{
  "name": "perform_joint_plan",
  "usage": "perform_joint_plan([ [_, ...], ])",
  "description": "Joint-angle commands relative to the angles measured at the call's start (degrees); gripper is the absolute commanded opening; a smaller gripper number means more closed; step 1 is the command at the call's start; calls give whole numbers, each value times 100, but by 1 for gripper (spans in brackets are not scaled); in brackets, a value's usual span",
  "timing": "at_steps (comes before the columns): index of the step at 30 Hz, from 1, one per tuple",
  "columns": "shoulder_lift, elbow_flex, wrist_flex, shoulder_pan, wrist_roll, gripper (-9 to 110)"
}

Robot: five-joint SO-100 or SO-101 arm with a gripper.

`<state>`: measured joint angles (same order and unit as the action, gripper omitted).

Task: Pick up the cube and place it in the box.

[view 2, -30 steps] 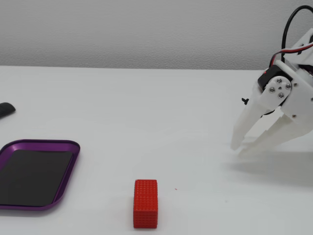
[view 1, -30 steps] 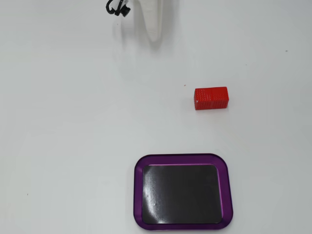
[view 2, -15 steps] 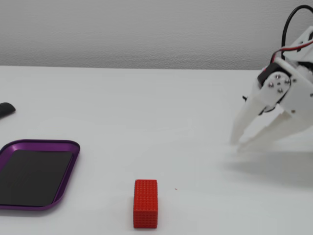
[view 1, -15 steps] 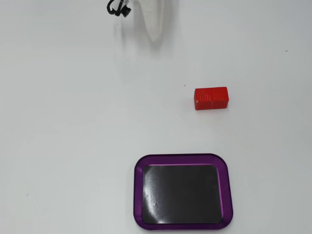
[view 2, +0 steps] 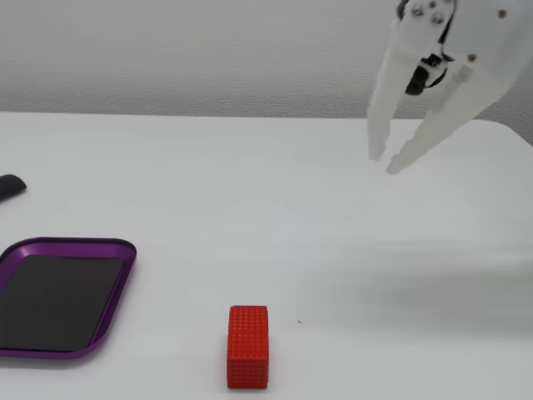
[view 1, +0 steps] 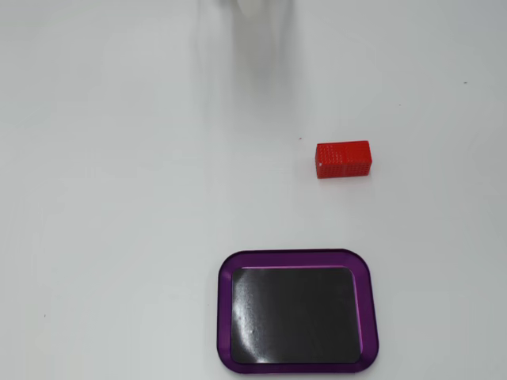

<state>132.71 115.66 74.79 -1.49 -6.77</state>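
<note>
As you look across the table in a fixed view, the cube (view 2: 248, 346) lies nearest, long axis pointing away from you, the box (view 2: 117, 292) empty at left, well apart, your gripper (view 2: 383, 162) farther back, raised, fingers slightly parted, holding nothing.

Cube (view 1: 343, 159) bright red, finely ridged; box (view 1: 297, 257) purple rim, black bottom; pincer (view 2: 384, 162) white.
</note>
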Motion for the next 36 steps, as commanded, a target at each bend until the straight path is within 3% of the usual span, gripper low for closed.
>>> perform_joint_plan([
  [1,-1257,-1011,237,-290,9,1],
  [13,-3867,-2338,-79,-1327,-18,40],
  [23,-4983,-3164,-914,-1336,-70,37],
  [36,-5282,-2382,-1582,-1327,-79,37],
])
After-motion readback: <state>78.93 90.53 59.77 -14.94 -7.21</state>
